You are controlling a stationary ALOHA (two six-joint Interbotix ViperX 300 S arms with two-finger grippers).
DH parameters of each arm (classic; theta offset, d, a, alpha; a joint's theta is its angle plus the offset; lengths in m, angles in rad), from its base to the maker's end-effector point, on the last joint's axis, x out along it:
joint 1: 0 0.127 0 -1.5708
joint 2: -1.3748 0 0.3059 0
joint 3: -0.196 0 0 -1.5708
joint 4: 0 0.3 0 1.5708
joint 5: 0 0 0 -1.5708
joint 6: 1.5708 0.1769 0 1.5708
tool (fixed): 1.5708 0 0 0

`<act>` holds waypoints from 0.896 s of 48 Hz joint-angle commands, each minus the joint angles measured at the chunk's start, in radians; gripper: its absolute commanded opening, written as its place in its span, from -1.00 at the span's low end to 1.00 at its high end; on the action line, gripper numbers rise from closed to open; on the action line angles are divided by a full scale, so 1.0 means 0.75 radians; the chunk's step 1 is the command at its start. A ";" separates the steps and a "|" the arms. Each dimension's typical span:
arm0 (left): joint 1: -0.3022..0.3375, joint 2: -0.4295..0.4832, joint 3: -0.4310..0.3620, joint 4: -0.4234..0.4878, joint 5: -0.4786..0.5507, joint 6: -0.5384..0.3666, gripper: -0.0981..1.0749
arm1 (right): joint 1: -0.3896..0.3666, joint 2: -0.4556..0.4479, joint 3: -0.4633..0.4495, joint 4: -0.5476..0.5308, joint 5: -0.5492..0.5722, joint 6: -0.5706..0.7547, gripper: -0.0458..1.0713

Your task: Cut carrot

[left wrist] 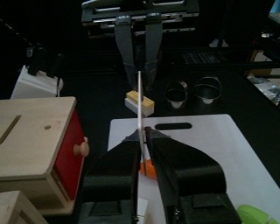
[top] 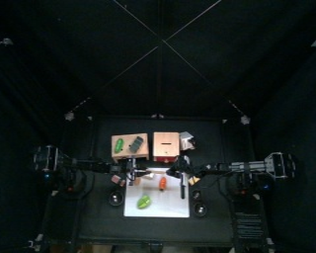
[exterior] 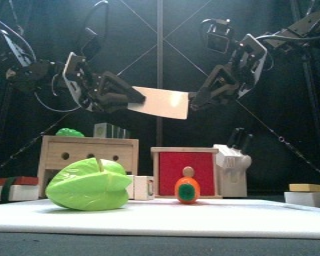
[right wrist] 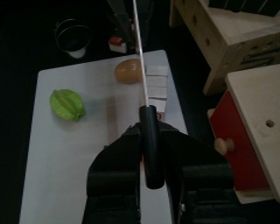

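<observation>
Board [exterior: 256, 215], white and flat, lay nearest at the front of the bench [top: 102, 222]. A green vegetable piece [exterior: 89, 185] sat on its left part in the front view. A little further back, near the board's middle, stood the carrot [exterior: 188, 186]. It was a stubby orange piece with a green top, clear of the green piece. Behind them stood a pale wooden box [exterior: 89, 150] on the left and a red-fronted box [exterior: 190, 165] beside it.

Above the board hung the knife [exterior: 163, 101], its broad blade level in the air between the two arms. The right tool [right wrist: 146, 118] was clamped on the knife's black handle, with the blade running out ahead of it, seen edge-on. In that wrist view a brown egg-shaped piece lay on the board just beside the line of the blade, and the green piece [right wrist: 66, 103] lay further off to the side.

The left tool [left wrist: 146, 140] sat at the blade's far end, with the thin edge running between its fingers [left wrist: 178, 166]. Whether it actually gripped the blade could not be told. An orange patch of carrot [left wrist: 143, 164] showed in the narrow gap directly beneath it. From overhead, the carrot [top: 162, 183] lay between the two tools, below the blade and not touching it.
</observation>
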 commanded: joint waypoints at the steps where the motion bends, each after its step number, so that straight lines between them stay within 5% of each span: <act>1: 0.004 -0.004 -0.039 0.002 -0.008 0.000 -0.14 | -0.004 -0.012 -0.022 0.002 0.006 0.000 -0.23; 43: -0.025 0.135 -0.035 0.067 -0.010 -0.002 -0.17 | 0.022 -0.008 0.055 0.106 0.041 0.002 -0.30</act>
